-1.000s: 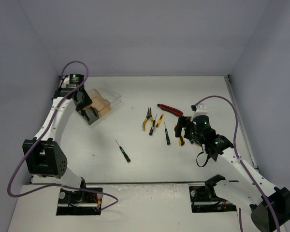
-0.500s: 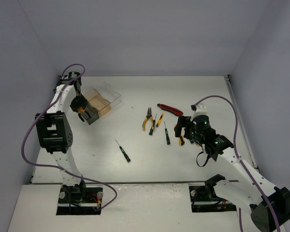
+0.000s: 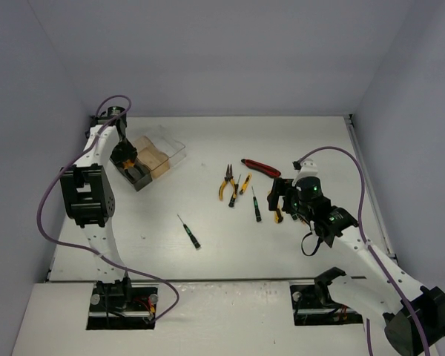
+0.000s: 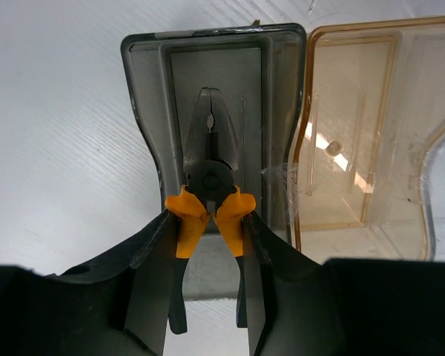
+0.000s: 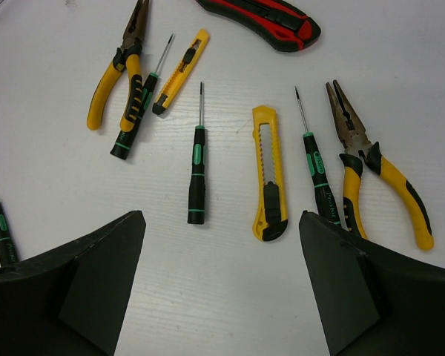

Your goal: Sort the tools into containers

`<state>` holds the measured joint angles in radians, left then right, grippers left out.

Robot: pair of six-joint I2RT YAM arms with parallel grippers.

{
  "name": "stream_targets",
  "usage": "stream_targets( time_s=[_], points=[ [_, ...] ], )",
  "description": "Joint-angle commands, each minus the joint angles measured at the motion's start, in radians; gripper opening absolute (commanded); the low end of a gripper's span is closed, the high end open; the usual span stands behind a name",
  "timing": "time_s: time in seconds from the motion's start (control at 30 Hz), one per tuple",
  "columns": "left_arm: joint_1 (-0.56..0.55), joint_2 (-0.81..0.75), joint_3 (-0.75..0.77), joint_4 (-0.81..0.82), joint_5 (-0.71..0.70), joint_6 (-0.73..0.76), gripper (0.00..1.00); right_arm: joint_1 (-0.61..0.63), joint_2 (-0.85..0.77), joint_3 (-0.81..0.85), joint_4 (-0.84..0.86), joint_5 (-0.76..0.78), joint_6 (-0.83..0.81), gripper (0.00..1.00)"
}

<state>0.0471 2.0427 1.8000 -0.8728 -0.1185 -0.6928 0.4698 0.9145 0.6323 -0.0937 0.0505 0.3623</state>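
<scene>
Orange-and-black-handled pliers (image 4: 210, 178) hang roughly level over the smoky grey bin (image 4: 144, 89), with my left gripper (image 4: 208, 245) shut on their handles. That grey bin is the end one of the containers (image 3: 154, 159), next to the amber bin (image 4: 356, 148). My right gripper (image 5: 221, 222) stands open well above the table. Ahead of it lie a yellow utility knife (image 5: 269, 174), black-green screwdrivers (image 5: 197, 159) (image 5: 317, 170) and yellow pliers (image 5: 374, 174). Farther off are other yellow pliers (image 5: 115, 70), a small yellow knife (image 5: 180, 70) and a red-black knife (image 5: 263, 18).
One screwdriver (image 3: 188, 231) lies alone toward the near middle of the table. The left arm (image 3: 89, 196) stands folded high along the left wall. Walls close in the table on the left, back and right.
The left arm has come down and its wrist has shifted slightly back over the bins, still holding the pliers. The right arm and the loose tools have not moved.
</scene>
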Motion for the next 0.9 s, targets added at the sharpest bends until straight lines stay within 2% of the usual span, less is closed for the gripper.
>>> stream_targets(
  time_s=[0.0,0.17,0.47,0.53,0.67,0.83,0.87],
  points=[
    [0.004,0.011,0.044,-0.011,0.017,-0.042,0.09,-0.003,-0.012,0.004,0.051,0.002,-0.008,0.82],
    [0.002,-0.002,0.048,-0.008,0.021,-0.044,0.17,-0.004,-0.005,0.004,0.051,0.002,-0.008,0.85],
    [0.001,-0.121,0.031,-0.006,-0.02,-0.016,0.61,-0.003,0.017,0.014,0.053,0.002,-0.015,0.88],
    [-0.005,-0.157,0.027,-0.006,-0.024,-0.005,0.67,-0.004,0.016,0.013,0.052,0.004,-0.014,0.88],
    [-0.044,-0.236,0.021,0.009,-0.012,0.037,0.68,-0.003,0.014,0.012,0.054,0.009,-0.011,0.88],
    [-0.317,-0.275,0.024,0.063,0.018,0.187,0.68,-0.003,0.015,0.015,0.052,0.012,-0.011,0.88],
    [-0.344,-0.268,0.026,0.081,0.047,0.214,0.68,-0.003,0.017,0.015,0.051,0.011,-0.01,0.88]
  ],
)
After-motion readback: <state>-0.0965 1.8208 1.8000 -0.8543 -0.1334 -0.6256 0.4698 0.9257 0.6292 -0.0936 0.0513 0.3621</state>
